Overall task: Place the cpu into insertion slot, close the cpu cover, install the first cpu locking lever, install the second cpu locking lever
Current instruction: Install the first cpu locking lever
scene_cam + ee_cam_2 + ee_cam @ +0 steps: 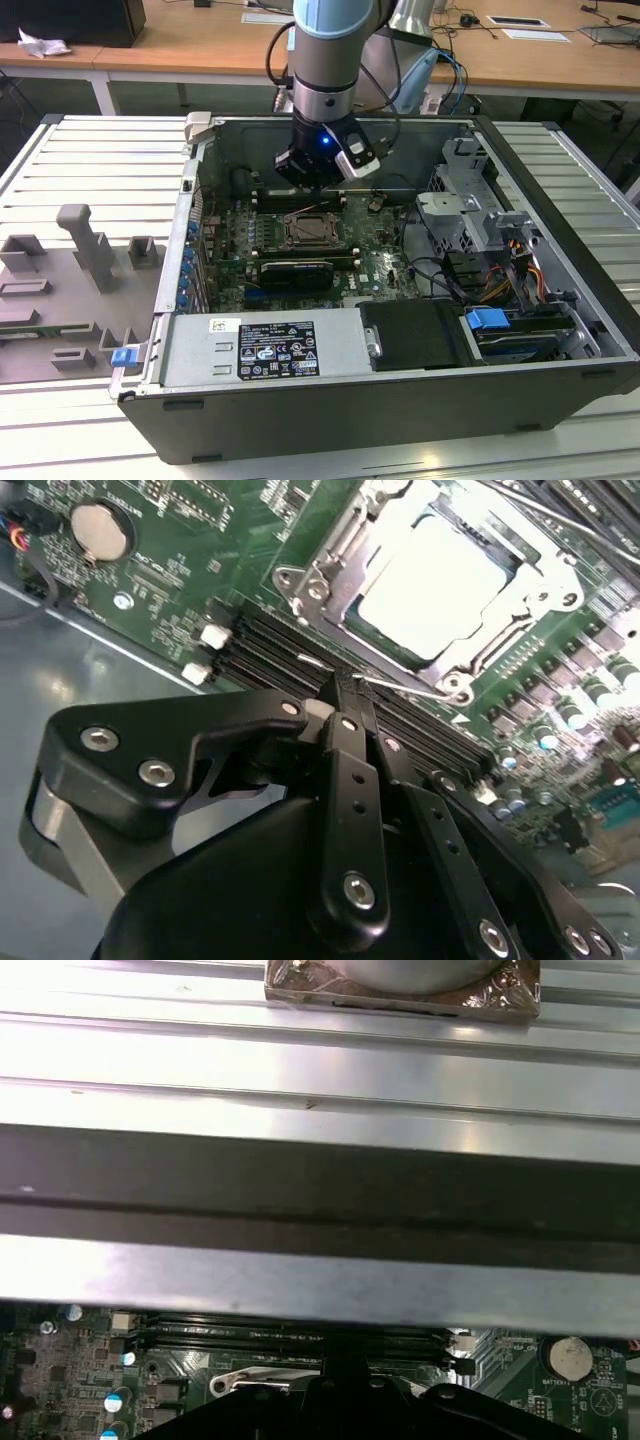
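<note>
The cpu (430, 580), a pale square chip, lies flat in the insertion slot (310, 230) on the green board. The cpu cover (335, 560), a shiny metal frame, is down around it. A thin wire locking lever (410, 690) runs along the socket's far edge, next to the black memory slots (270, 645). In the second wrist view my gripper (342, 688) has its black fingers (347, 780) pressed together, and their tips meet the lever's end. In the exterior view the gripper (318, 195) hangs just behind the socket inside the open case. Its dark body (345, 1385) also shows in the first wrist view.
The case walls (200, 160) enclose the board. A long black graphics card (290, 272) lies in front of the socket, and a drive cage (470, 215) with cables stands at the exterior view's right. A coin battery (98, 530) sits on the board. Grey fixtures (90, 250) stand on the slatted table.
</note>
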`<state>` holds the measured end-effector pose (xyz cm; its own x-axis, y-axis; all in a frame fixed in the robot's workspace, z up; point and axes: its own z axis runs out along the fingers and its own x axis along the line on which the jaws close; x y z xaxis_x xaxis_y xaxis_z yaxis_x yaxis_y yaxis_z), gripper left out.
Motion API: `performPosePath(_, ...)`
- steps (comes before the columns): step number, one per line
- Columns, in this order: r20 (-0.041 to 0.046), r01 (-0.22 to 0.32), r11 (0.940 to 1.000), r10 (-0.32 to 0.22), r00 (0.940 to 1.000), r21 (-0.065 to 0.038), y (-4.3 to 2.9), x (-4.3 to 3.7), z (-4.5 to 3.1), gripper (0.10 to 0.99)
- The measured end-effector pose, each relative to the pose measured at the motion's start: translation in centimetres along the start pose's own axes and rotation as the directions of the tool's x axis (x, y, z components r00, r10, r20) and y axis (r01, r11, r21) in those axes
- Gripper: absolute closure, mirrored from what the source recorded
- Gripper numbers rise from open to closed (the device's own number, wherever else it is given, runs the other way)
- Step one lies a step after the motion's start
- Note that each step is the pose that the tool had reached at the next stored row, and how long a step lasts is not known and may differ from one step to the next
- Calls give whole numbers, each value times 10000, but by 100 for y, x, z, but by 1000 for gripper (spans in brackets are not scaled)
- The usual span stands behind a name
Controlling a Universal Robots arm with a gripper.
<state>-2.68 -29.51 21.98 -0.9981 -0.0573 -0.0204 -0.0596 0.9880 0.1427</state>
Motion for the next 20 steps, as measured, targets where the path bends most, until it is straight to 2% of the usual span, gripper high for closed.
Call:
performPosePath(6,7,-46,10000,46,10000,1,-8,-41,54,980)
performPosePath(12,7,-45,10000,45,10000,22,-1,-62,149,980)
performPosePath(15,0,-45,9999,45,10000,119,-2,-62,156,980)
performPosePath(19,-14,-40,9993,41,10000,379,0,-62,178,980)
performPosePath(20,-16,-40,9992,41,10000,406,1,-62,183,980)
